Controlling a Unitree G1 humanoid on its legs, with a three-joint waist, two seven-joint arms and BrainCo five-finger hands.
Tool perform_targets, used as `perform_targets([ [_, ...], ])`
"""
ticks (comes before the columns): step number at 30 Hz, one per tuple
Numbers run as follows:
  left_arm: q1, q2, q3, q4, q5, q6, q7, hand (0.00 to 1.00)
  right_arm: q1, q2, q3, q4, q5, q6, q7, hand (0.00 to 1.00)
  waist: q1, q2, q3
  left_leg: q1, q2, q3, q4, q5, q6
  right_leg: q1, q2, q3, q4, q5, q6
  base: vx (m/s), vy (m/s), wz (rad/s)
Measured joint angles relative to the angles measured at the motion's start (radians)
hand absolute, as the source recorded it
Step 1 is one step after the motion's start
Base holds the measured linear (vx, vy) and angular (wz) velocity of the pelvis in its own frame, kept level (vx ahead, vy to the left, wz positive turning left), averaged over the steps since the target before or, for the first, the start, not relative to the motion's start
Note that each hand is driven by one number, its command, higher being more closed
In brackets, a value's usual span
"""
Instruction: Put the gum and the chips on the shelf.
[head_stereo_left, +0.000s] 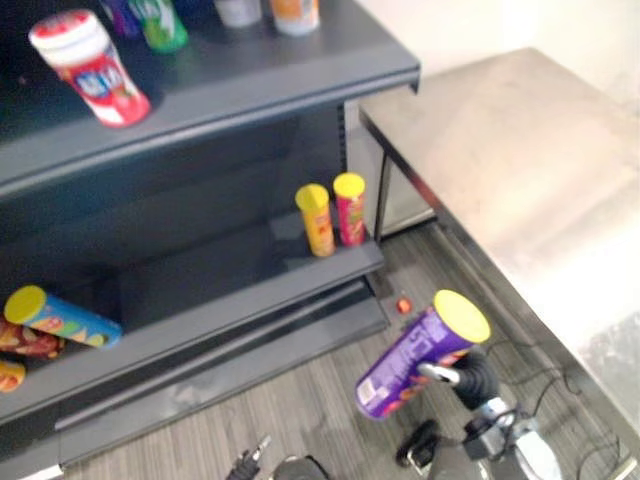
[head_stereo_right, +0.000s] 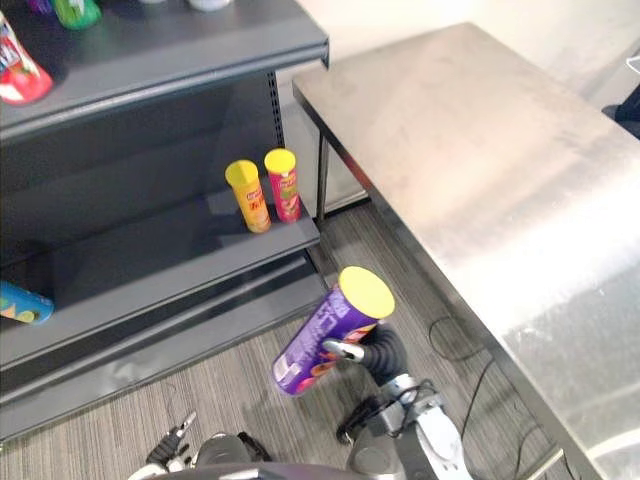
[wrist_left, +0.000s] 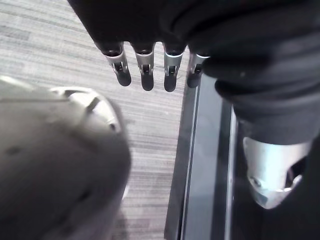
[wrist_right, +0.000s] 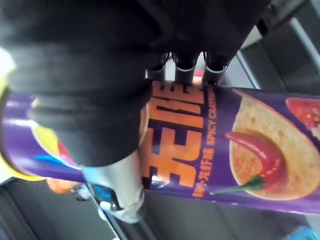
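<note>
The purple chips can was in the right hand, up off the floor and tilted, with its yellow lid at the high end. The fingers curled over one side of the can and the thumb pressed the other, so a proper wrap-around grip near the lid end. Past the fingertips, the can's bottom end pointed down toward the floor.

Under the can was grey striped carpet, and the shelf's dark base ran just beyond it. On the lower board, well beyond the fingers, two slim cans stood upright just beside each other at the near corner: a yellow can and a pink can. Further along that board a blue can stood upright. The top board held a red and white tub and a green bottle.

On the back-of-hand side, a steel table ran alongside the shelf end, a bit dull and scuffed.

The left hand held nothing, its fingers straight in a row, slightly apart, over the carpet next to the shelf base.
</note>
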Motion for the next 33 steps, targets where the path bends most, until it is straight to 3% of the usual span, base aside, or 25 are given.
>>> perform_targets([
  [1, -0.01, 0.019, 0.022, 0.001, 0.0, -0.002, 0.009, 0.0, -0.016, 0.001, 0.029, 0.015, 0.0, 0.005, 0.002, 1.0, 0.018, -0.022, 0.008, -0.008, -0.004, 0.021, 0.011, -0.007, 0.004, -0.021, 0.002, 0.024, -0.013, 0.026, -0.001, -0.03, 0.216, -0.42],
  [5, -0.01, 0.023, 0.08, 0.002, 0.0, -0.005, 0.031, 0.0, -0.008, 0.003, 0.048, 0.018, 0.0, 0.01, 0.027, 1.0, 0.046, -0.036, 0.006, -0.017, -0.037, 0.019, 0.014, -0.03, 0.027, -0.009, -0.008, 0.034, -0.07, 0.08, 0.019, 0.03, 0.186, 0.04],
  [8, -0.019, 0.004, 0.07, 0.013, 0.003, -0.004, 0.032, 0.0, 0.005, 0.016, 0.01, 0.018, 0.004, 0.01, 0.031, 1.0, 0.022, -0.03, 0.007, -0.046, -0.106, -0.046, 0.001, -0.057, 0.057, -0.052, -0.109, 0.133, 0.073, 0.087, 0.02, 0.06, 0.276, 0.79],
  [9, -0.023, -0.002, 0.042, 0.023, 0.003, -0.002, 0.034, 0.0, 0.03, 0.017, -0.018, 0.018, 0.01, 0.011, 0.028, 1.0, 0.001, -0.028, 0.007, -0.035, -0.163, -0.095, -0.015, -0.062, 0.07, -0.1, -0.153, 0.321, 0.192, 0.112, -0.022, 0.09, 0.296, 1.26],
  [10, -0.025, -0.005, 0.006, 0.02, 0.003, -0.002, 0.034, 0.0, 0.062, 0.019, -0.043, 0.018, 0.012, 0.01, 0.027, 1.0, -0.022, -0.018, 0.009, -0.01, -0.203, -0.156, -0.041, -0.062, 0.084, -0.171, -0.136, 0.59, 0.324, 0.187, -0.109, 0.13, 0.316, 1.34],
  [11, -0.03, -0.003, -0.009, 0.017, 0.003, -0.003, 0.036, 0.0, 0.085, 0.02, -0.05, 0.019, 0.013, 0.011, 0.027, 1.0, -0.042, -0.006, 0.013, 0.006, -0.211, -0.19, -0.051, -0.061, 0.092, -0.2, -0.104, 0.717, 0.375, 0.189, -0.104, 0.2, 0.084, 1.55],
  [12, -0.024, 0.002, -0.035, 0.0, 0.003, -0.007, 0.037, 0.0, 0.125, 0.035, -0.05, 0.014, 0.014, 0.014, 0.025, 1.0, -0.075, 0.005, 0.007, 0.011, -0.213, -0.244, -0.065, -0.061, 0.1, -0.216, -0.003, 0.915, 0.423, 0.094, -0.015, 0.21, 0.0, 1.25],
  [13, -0.024, 0.006, -0.044, -0.002, 0.003, -0.014, 0.038, 0.0, 0.143, 0.041, -0.045, 0.005, 0.014, 0.016, 0.025, 1.0, -0.081, 0.006, 0.005, 0.015, -0.216, -0.255, -0.076, -0.059, 0.103, -0.225, 0.039, 0.973, 0.414, 0.063, 0.003, 0.27, 0.009, 1.07],
  [15, -0.033, 0.002, -0.029, -0.006, 0.001, -0.017, 0.037, 0.0, 0.177, 0.044, -0.014, -0.051, 0.014, 0.026, 0.041, 1.0, -0.081, 0.006, 0.006, 0.042, -0.24, -0.273, -0.13, -0.056, 0.105, -0.295, 0.193, 1.098, 0.311, -0.024, 0.03, 0.31, 0.042, 0.28],
  [17, -0.035, -0.027, 0.005, -0.008, 0.001, -0.014, 0.038, 0.0, 0.198, 0.041, 0.002, -0.102, 0.045, 0.031, 0.043, 1.0, -0.09, 0.021, 0.011, 0.093, -0.243, -0.303, -0.193, -0.044, 0.081, -0.309, 0.353, 1.2, 0.183, -0.043, 0.045, 0.36, -0.03, 0.41],
  [18, -0.044, -0.034, 0.01, -0.012, 0.001, -0.015, 0.036, 0.0, 0.218, 0.042, 0.006, -0.134, 0.051, 0.031, 0.044, 1.0, -0.096, 0.014, 0.008, 0.109, -0.25, -0.321, -0.206, -0.037, 0.067, -0.304, 0.399, 1.227, 0.13, -0.042, 0.047, 0.39, -0.097, 0.94],
  [19, -0.053, -0.045, 0.009, -0.016, 0.003, -0.015, 0.032, 0.0, 0.246, 0.04, 0.021, -0.172, 0.052, 0.031, 0.045, 1.0, -0.104, -0.011, 0.001, 0.128, -0.267, -0.347, -0.201, -0.035, 0.054, -0.282, 0.398, 1.206, 0.06, -0.014, 0.045, 0.35, -0.12, 1.11],
  [20, -0.059, -0.05, 0.008, -0.016, 0.003, -0.015, 0.03, 0.0, 0.267, 0.036, 0.027, -0.197, 0.052, 0.031, 0.045, 1.0, -0.112, -0.027, 0.003, 0.147, -0.282, -0.36, -0.196, -0.038, 0.041, -0.26, 0.388, 1.193, 0.025, 0.051, 0.055, 0.51, -0.147, 1.36],
  [21, -0.08, -0.113, 0.008, -0.015, 0.004, -0.015, 0.023, 0.0, 0.239, -0.005, 0.029, -0.223, 0.054, 0.028, 0.044, 1.0, -0.113, 0.021, 0.016, 0.166, -0.242, -0.365, -0.182, -0.026, 0.001, -0.245, 0.387, 1.13, 0.09, 0.039, 0.058, 0.42, -0.107, 1.07],
  [23, -0.088, -0.161, 0.016, -0.02, 0.004, -0.021, 0.009, 0.0, 0.228, -0.012, 0.04, -0.233, 0.054, 0.028, 0.046, 1.0, -0.094, 0.021, 0.015, 0.167, -0.236, -0.356, -0.192, 0.024, 0.008, -0.23, 0.362, 1.115, 0.113, 0.024, 0.034, 0.32, -0.083, 0.96],
  [25, -0.094, -0.167, 0.038, -0.023, 0.008, -0.022, -0.006, 0.0, 0.199, -0.005, 0.054, -0.235, 0.051, 0.027, 0.046, 1.0, -0.086, -0.01, -0.009, 0.144, -0.209, -0.37, -0.321, 0.053, 0.004, -0.202, 0.298, 1.071, 0.086, 0.024, 0.034, 0.22, -0.107, 1.29],
  [26, -0.091, -0.169, 0.045, -0.029, 0.008, -0.021, -0.007, 0.0, 0.188, -0.006, 0.056, -0.238, 0.051, 0.024, 0.046, 1.0, -0.082, -0.01, -0.015, 0.136, -0.201, -0.372, -0.369, 0.092, 0.006, -0.199, 0.289, 1.057, 0.078, 0.024, 0.035, 0.14, -0.081, 0.98],
  [27, -0.08, -0.175, 0.06, -0.05, 0.012, -0.018, -0.008, 0.0, 0.163, -0.009, 0.061, -0.24, 0.051, 0.018, 0.046, 1.0, -0.069, -0.005, -0.018, 0.123, -0.181, -0.393, -0.42, 0.217, 0.021, -0.191, 0.286, 1.035, 0.066, 0.016, 0.046, 0.07, -0.027, 0.48],
  [28, -0.076, -0.172, 0.075, -0.057, 0.023, -0.02, -0.009, 0.0, 0.137, -0.01, 0.074, -0.232, 0.05, 0.017, 0.048, 1.0, -0.046, -0.009, -0.029, 0.109, -0.173, -0.418, -0.43, 0.234, -0.014, -0.188, 0.281, 1.025, 0.058, -0.007, 0.065, 0.05, 0.007, 0.35],
  [33, -0.045, -0.137, 0.074, -0.038, 0.044, -0.011, -0.013, 0.0, 0.122, 0.012, 0.095, -0.181, 0.045, 0.023, 0.071, 1.0, -0.036, -0.034, -0.083, 0.073, -0.214, -0.512, -0.447, 0.235, -0.013, -0.125, 0.22, 0.996, -0.046, -0.022, 0.084, -0.02, 0.094, 0.58],
])
